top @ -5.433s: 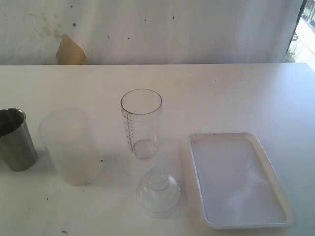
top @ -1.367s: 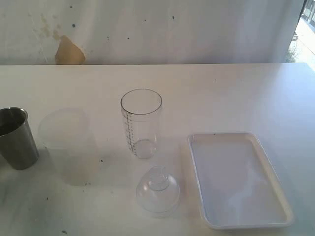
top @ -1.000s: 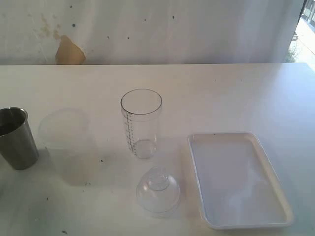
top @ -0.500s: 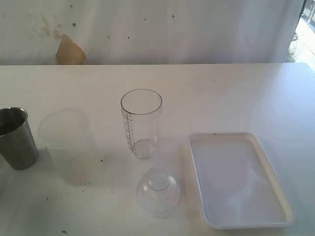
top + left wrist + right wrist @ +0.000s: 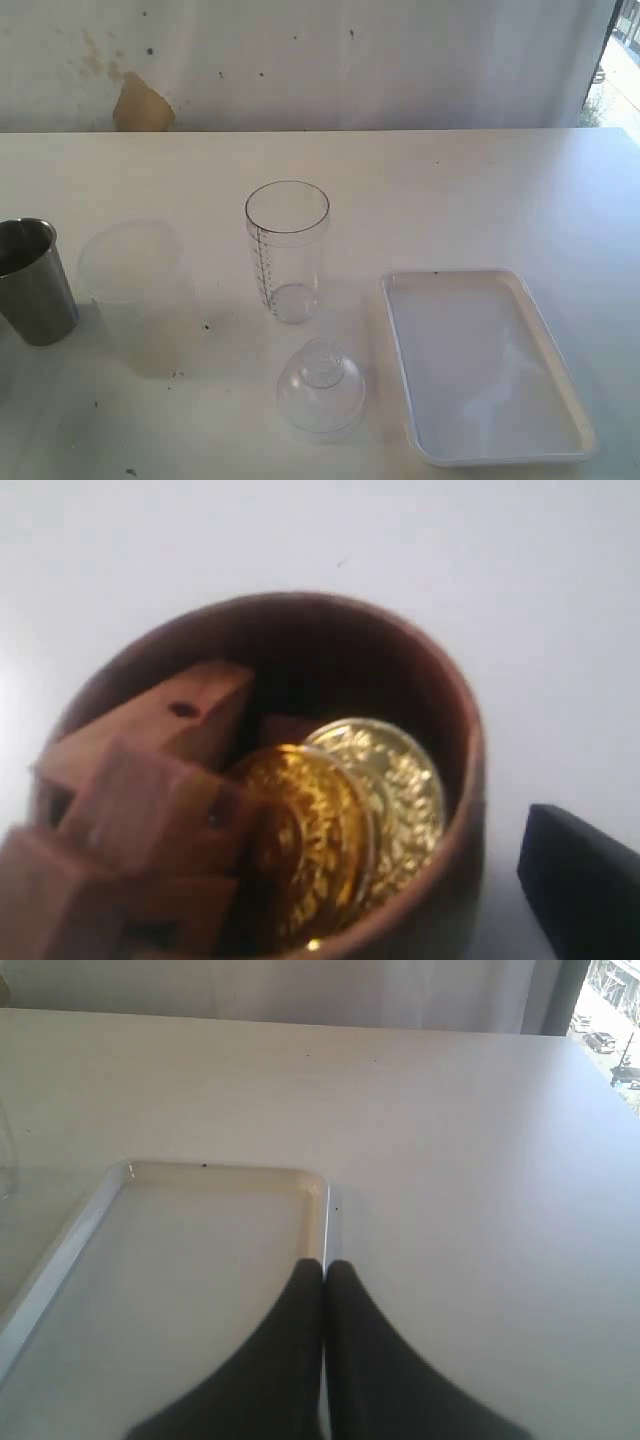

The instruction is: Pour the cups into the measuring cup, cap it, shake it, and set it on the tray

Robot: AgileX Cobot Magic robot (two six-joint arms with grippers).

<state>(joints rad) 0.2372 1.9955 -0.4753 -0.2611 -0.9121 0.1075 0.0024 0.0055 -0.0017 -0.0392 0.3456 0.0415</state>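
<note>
While the spread left claw (image 5: pixel 310 900) sets one dark finger (image 5: pixel 580 890) just beside a rounded brown wooden cup (image 5: pixel 440 710) of gold coins, the right claw (image 5: pixel 324 1265), pressed together, hangs above the shallow white rectangular tray's (image 5: pixel 460 273) right rim. The tall clear graduated measuring cup (image 5: pixel 287 250) stands mid-desk (image 5: pixel 450 190), left of the tray, with the clear dome lid (image 5: pixel 321 390) nearer.

Three cups (image 5: pixel 37 285) (image 5: pixel 135 300) (image 5: pixel 330 645); one measuring cup (image 5: pixel 288 255), cap (image 5: pixel 321 388), tray (image 5: pixel 486 370)

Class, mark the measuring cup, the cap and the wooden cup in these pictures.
measuring cup (image 5: pixel 287 250): exterior view, on its clear side wall.
cap (image 5: pixel 321 395): exterior view, on the dome under its knob.
wooden cup (image 5: pixel 400 695): left wrist view, on its dark inner wall.
</note>
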